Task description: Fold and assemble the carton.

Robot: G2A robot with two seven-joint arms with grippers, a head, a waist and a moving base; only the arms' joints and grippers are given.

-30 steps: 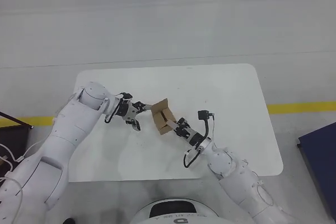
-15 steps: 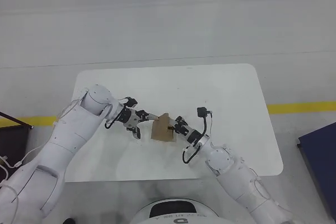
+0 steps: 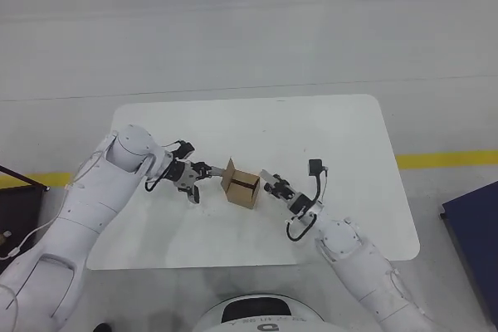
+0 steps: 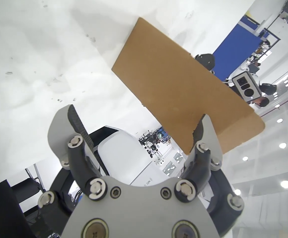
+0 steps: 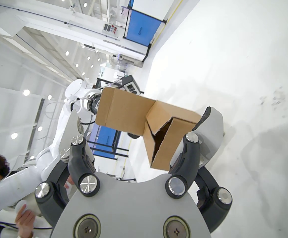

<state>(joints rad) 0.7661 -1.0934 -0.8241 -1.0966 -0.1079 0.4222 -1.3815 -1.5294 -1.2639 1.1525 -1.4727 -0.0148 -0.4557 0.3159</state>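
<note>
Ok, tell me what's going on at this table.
A two-armed robot is assembling a small brown carton at the middle of the white table. The left gripper and right gripper flank it, both open, each with one finger at the cardboard. The carton is partly formed: one flap sticks out toward the left gripper, and an end is not yet closed.

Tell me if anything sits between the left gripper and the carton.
Nothing visible does. The left gripper is open right beside the carton on the table, with one finger at the edge of its flap.
</note>
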